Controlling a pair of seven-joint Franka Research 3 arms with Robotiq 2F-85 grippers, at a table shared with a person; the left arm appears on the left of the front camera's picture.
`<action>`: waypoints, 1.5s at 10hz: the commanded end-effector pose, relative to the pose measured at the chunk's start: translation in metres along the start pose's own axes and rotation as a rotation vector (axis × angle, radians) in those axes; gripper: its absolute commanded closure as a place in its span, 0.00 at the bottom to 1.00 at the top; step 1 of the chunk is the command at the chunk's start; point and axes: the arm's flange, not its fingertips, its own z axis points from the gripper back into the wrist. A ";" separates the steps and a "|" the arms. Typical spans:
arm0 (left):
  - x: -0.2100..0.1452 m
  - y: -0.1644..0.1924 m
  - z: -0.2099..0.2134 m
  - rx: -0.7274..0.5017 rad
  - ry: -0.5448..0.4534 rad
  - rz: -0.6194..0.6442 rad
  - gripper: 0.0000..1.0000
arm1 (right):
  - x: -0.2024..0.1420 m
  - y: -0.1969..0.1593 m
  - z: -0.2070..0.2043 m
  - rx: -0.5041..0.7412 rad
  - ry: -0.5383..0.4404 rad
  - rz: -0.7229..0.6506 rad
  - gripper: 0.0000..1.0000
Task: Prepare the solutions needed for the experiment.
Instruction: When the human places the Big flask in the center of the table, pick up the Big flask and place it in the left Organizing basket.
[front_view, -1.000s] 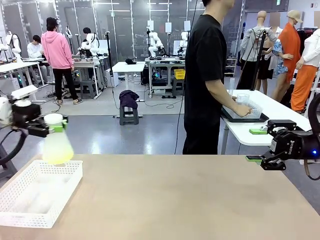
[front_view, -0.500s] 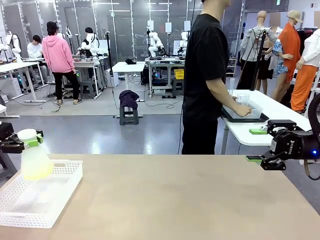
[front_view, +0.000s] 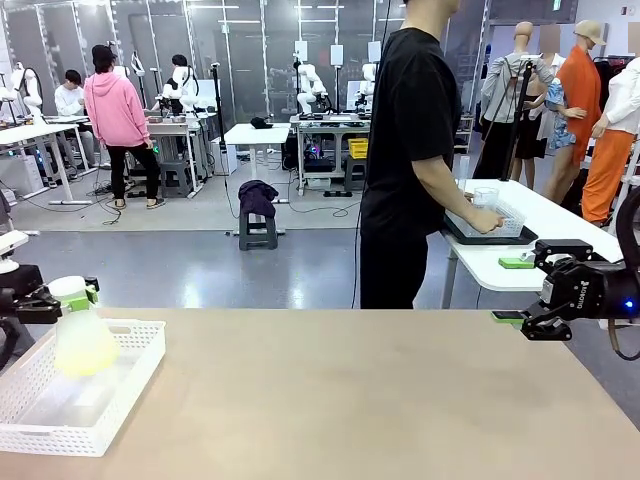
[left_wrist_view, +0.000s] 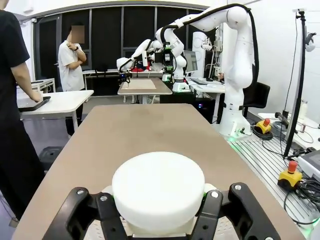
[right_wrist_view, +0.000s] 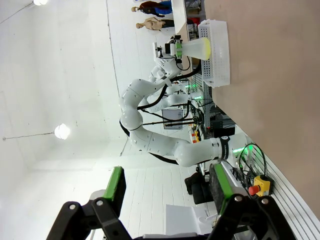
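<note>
A conical flask with a white cap holds the pale yellow solutions. My left gripper is shut on its neck at the far left and holds it upright, just above the white basket. Its base does not touch the basket floor. In the left wrist view the white cap sits between my left gripper's jaws. My right gripper hovers open and empty at the table's right edge. In the right wrist view my right gripper is open, and the flask shows far off by the basket.
The brown table is bare from the basket to the right gripper. At the far side a person in a black shirt faces a side table, one hand at a tray with a clear beaker.
My left gripper has carried the flask leftward and down, from above the basket's far edge to just above the basket. The right gripper has stayed still.
</note>
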 end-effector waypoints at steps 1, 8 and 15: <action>0.002 0.009 -0.003 -0.021 -0.019 0.002 0.84 | 0.000 0.001 -0.001 0.008 0.003 0.016 0.14; -0.032 0.020 -0.014 -0.051 0.064 0.067 0.84 | 0.000 0.001 -0.001 0.008 0.003 0.016 0.14; -0.055 0.014 -0.015 -0.085 0.070 0.016 0.84 | 0.000 0.001 -0.001 0.008 0.003 0.016 0.14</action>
